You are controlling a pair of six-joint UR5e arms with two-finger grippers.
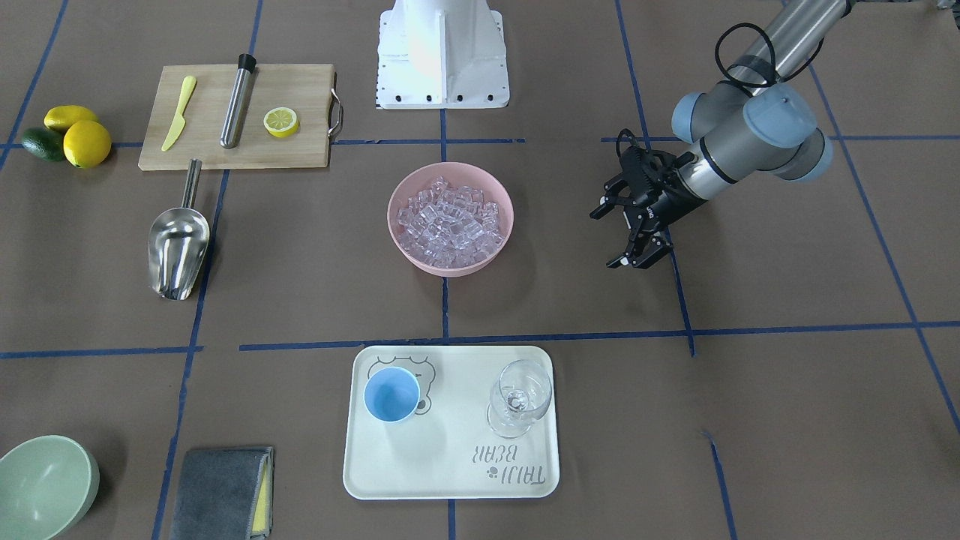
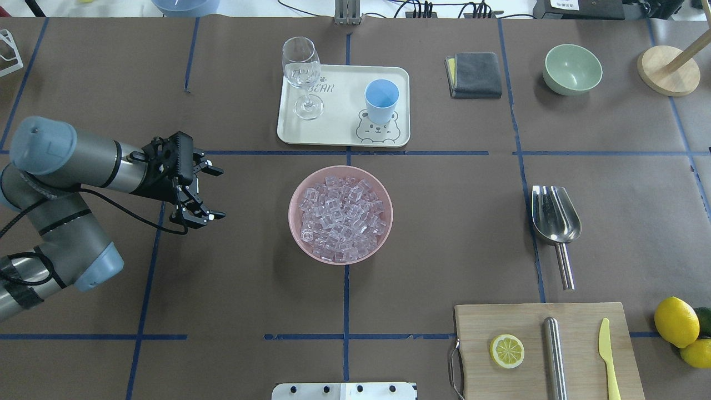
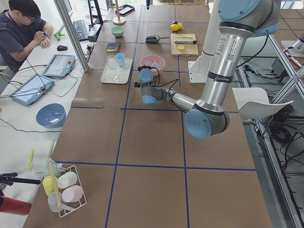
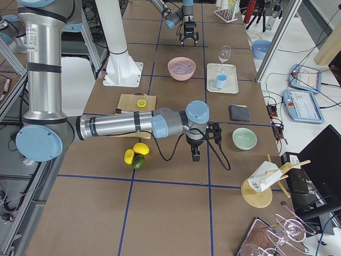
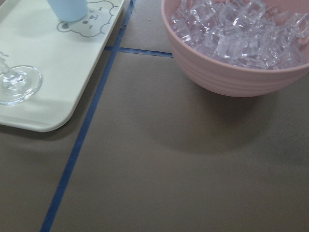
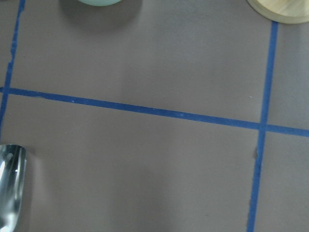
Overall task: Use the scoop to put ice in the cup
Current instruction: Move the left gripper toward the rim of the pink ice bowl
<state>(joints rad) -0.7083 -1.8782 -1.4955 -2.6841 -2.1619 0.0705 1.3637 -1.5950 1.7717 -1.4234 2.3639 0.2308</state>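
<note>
The ice (image 2: 341, 218) is a heap of clear cubes filling a pink bowl (image 1: 450, 264) at mid-table. On a cream tray (image 1: 450, 465) the light-blue cup (image 1: 391, 394) stands upright and empty. The steel scoop (image 2: 554, 214) lies flat on the table on the robot's right, nothing holding it, and its edge shows in the right wrist view (image 6: 9, 188). My left gripper (image 2: 221, 193) hovers open and empty to the left of the bowl, fingers pointing at it. My right gripper (image 4: 195, 156) points down over the table near the green bowl. I cannot tell if it is open or shut.
A wine glass (image 2: 303, 72) shares the tray. A cutting board (image 2: 547, 350) carries a lemon slice, a yellow knife and a steel cylinder. Lemons (image 2: 676, 322), a green bowl (image 2: 573, 69), a grey cloth (image 2: 474, 74) and a wooden stand (image 2: 668, 70) lie on the right. A person (image 3: 23, 33) sits beside the table.
</note>
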